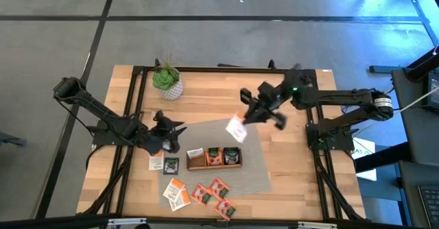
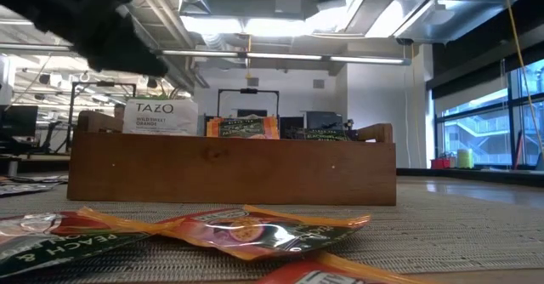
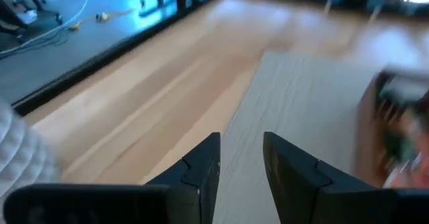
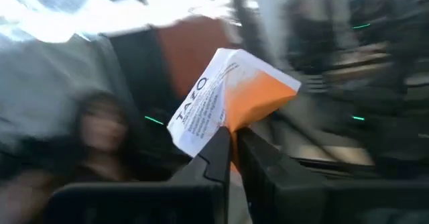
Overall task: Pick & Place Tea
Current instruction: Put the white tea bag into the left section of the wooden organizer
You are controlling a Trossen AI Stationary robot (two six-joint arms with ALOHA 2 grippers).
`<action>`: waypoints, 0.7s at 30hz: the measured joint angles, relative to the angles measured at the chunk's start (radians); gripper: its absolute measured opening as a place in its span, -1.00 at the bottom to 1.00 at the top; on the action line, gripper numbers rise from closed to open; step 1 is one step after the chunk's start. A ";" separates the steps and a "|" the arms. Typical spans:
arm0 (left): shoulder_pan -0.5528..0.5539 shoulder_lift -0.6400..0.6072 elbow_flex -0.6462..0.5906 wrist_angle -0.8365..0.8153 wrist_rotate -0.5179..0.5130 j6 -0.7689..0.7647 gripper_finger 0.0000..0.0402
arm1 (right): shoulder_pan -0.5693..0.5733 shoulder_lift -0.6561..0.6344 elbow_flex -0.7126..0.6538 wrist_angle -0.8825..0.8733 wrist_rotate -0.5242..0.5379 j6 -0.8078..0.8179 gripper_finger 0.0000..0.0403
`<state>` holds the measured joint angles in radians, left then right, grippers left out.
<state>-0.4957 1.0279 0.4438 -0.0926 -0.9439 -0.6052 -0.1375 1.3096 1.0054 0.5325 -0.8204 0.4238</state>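
Wooden tabletop and a grey mat (image 1: 250, 162) are seen from above, with the tray (image 1: 214, 158) on the mat. A white-and-orange tea sachet (image 4: 228, 103) is pinched in the right gripper (image 4: 233, 143), held above the mat beyond the tray. The left gripper (image 3: 240, 158) is held empty, fingers parted, near the tray's left end.

Both arms are showing as dark, near-black jointed links with rounded housings at the joints, and the right arm is glowing with a small green light near its wrist. The left pincer (image 3: 241, 163) is showing two matte black fingers (image 3: 201, 167), angular and tapering to blunt tips. The right pincer (image 4: 231, 147) is showing the same black, wedge-shaped fingers.
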 joint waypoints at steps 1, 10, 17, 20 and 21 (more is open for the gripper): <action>0.000 0.000 0.000 0.043 -0.001 0.011 -0.45 | 0.005 0.010 0.000 -0.044 0.067 -0.092 -0.85; 0.008 0.000 0.000 0.237 0.016 0.046 -0.43 | 0.055 0.208 0.000 -0.131 0.714 -0.473 -0.85; 0.081 0.000 0.000 0.277 0.041 -0.074 -0.20 | 0.059 0.350 0.000 0.070 0.723 -0.537 -0.85; 0.104 0.000 0.000 0.296 0.059 -0.155 -0.10 | 0.058 0.380 0.000 0.107 0.727 -0.554 -0.85; 0.111 0.000 0.000 0.299 0.076 -0.160 -0.07 | 0.056 0.389 0.000 0.123 0.726 -0.566 -0.85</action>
<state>-0.3847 1.0279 0.4438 0.2061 -0.8675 -0.7657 -0.0812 1.6989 1.0050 0.6552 -0.0941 -0.1417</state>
